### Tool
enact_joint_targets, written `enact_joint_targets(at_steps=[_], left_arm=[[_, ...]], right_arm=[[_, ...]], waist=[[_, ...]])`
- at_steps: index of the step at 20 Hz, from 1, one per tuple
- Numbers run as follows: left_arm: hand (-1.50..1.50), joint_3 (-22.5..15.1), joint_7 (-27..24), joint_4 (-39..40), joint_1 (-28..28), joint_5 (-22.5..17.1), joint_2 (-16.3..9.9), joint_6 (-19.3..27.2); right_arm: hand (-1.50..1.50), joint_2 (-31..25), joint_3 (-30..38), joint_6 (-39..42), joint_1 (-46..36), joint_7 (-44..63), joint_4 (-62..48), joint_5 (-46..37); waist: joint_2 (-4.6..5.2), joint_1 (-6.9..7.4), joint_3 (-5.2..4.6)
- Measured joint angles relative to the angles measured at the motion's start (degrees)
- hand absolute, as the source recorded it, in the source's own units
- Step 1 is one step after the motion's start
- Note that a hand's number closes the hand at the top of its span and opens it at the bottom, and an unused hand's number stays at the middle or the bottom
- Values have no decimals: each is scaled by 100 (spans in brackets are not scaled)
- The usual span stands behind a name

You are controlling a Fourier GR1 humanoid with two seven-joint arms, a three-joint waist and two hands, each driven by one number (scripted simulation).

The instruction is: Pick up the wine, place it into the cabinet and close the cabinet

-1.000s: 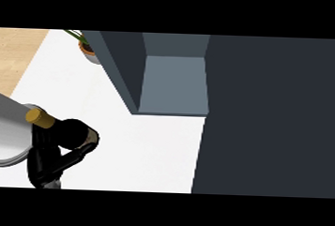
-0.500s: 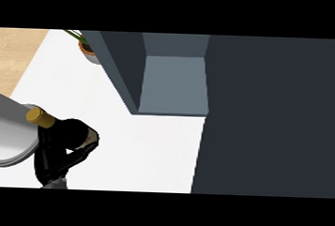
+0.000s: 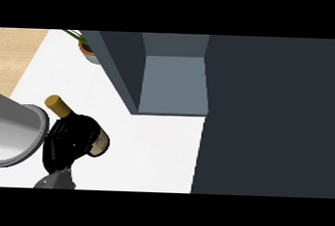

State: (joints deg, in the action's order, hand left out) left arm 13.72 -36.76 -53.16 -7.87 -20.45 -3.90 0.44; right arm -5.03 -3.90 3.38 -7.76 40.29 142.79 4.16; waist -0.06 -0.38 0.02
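Observation:
The wine bottle (image 3: 62, 108) is dark with a tan cork and a pale label. It is held tilted over the white counter (image 3: 151, 154) at the lower left, cork pointing up and left. My left hand (image 3: 68, 148) is shut on its body and hides most of it. The forearm (image 3: 10, 133) enters from the bottom edge. The grey cabinet (image 3: 172, 84) stands open at the upper middle, up and to the right of the bottle, with nothing showing inside. Its dark door (image 3: 274, 118) fills the right side. My right hand does not show.
A potted plant (image 3: 89, 50) stands on the counter just left of the cabinet's side wall. Wooden floor (image 3: 13, 58) shows beyond the counter's left edge. White counter lies between the bottle and the cabinet front.
My left hand and forearm have shifted right and slightly up with the bottle, toward the cabinet. More of the bottle's neck and label now shows.

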Motion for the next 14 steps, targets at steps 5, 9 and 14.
enact_joint_targets(at_steps=[5,9,14], left_arm=[[150,-253,-343,20,0,487,-195,104],[150,-597,-205,-86,91,641,-551,-619],[150,-807,-243,-298,208,753,-744,-1107]], right_arm=[[-150,9,12,64,89,-76,-6,7],[-150,48,-12,31,-2,-79,-54,-20],[-150,95,-136,-31,67,6,-4,-30]], waist=[[-14,-7,12],[-14,4,8],[-10,9,1]])
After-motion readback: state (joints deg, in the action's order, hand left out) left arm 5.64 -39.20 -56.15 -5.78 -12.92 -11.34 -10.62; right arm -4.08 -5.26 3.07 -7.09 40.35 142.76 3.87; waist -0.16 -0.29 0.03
